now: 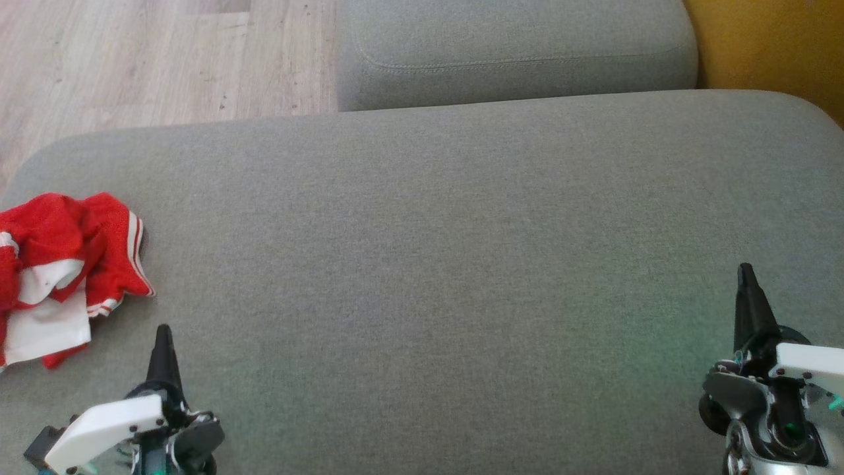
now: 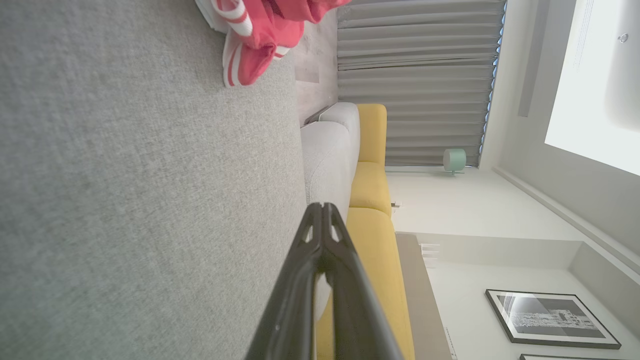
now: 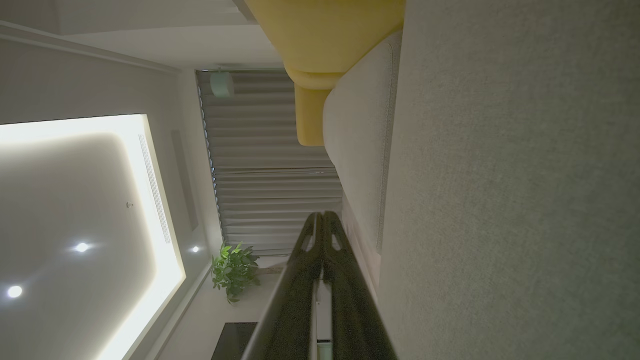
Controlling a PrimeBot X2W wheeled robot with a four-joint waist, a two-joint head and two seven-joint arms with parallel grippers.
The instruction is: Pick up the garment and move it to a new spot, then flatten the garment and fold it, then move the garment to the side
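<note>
**Both claws pressed shut, garment bunched at cushion's left edge**

Head view: red-and-white garment (image 1: 59, 264) lies crumpled at the far left of the big grey cushion (image 1: 428, 264), cut off by the frame edge. Left gripper (image 1: 162, 333) sits low left, near the garment's striped hem but apart from it, with its fingers pressed together on nothing. Right gripper (image 1: 745, 270) sits low right, well apart from the garment, fingers also together on nothing. A second cushion (image 1: 514, 53) is at the top, with wood floor (image 1: 132, 59) upper left and a yellow sofa (image 1: 778, 46) in the upper right corner.

Left wrist view: the left gripper's fingertips meet in a point over bare cushion fabric. The garment is at the top of the view, striped hem showing. Behind are a grey curtain (image 2: 415, 75), a round lamp (image 2: 454, 160) and a framed picture (image 2: 550, 320).

Right wrist view: the right gripper's fingers are closed tip to tip beside plain cushion. A plant (image 3: 234, 270) and a lit ceiling panel (image 3: 75, 210) are behind.
</note>
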